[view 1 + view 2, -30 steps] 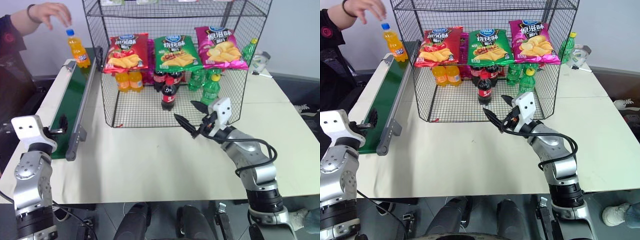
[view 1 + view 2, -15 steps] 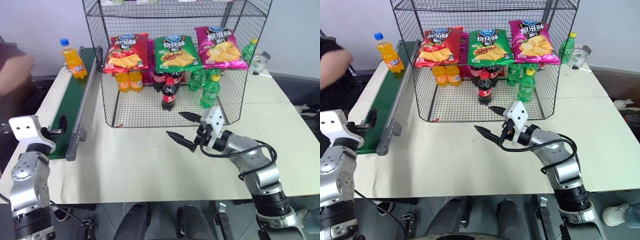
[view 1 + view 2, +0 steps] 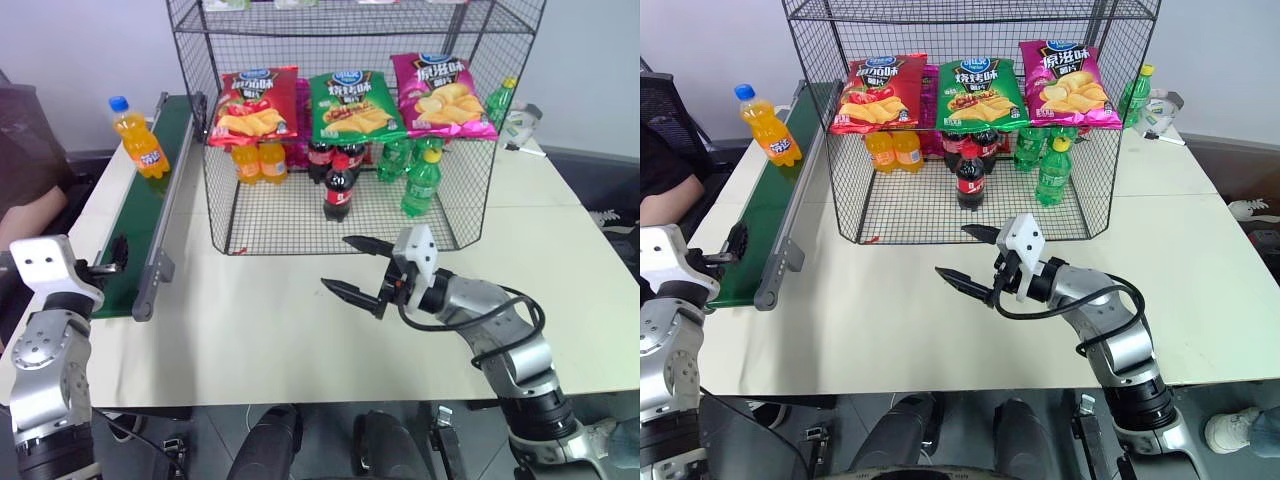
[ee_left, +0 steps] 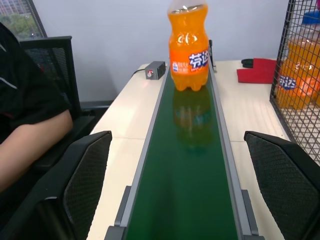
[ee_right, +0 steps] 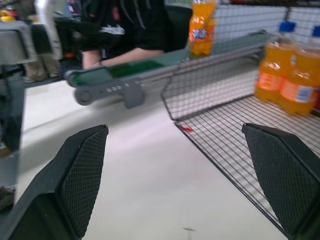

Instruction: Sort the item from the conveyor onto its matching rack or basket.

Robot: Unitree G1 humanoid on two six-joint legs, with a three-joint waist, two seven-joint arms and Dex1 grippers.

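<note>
The item, a small orange soda bottle (image 3: 138, 138) with a blue cap, stands upright on the far half of the dark-green conveyor (image 3: 140, 225). My left gripper (image 4: 176, 136) sits at the belt's near end, open, pointing along the belt at the bottle (image 4: 190, 55), well short of it. My right gripper (image 3: 335, 262) hovers open and empty over the table just in front of the black wire rack (image 3: 215, 200), fingers aimed left toward the conveyor. The bottle (image 5: 202, 27) appears far off past them.
Inside the rack, orange soda bottles (image 3: 257, 160), cola bottles (image 3: 337, 185) and green bottles (image 3: 418, 180) stand under chip bags (image 3: 350, 105). A person (image 3: 30, 190) sits beside the conveyor's far left side. A green bottle (image 3: 497, 100) stands outside the rack at the right.
The person's hand let go of the bottle and drew away. The bottle rode the belt toward me. My right gripper pulled back and swung left. The left gripper stayed put.
</note>
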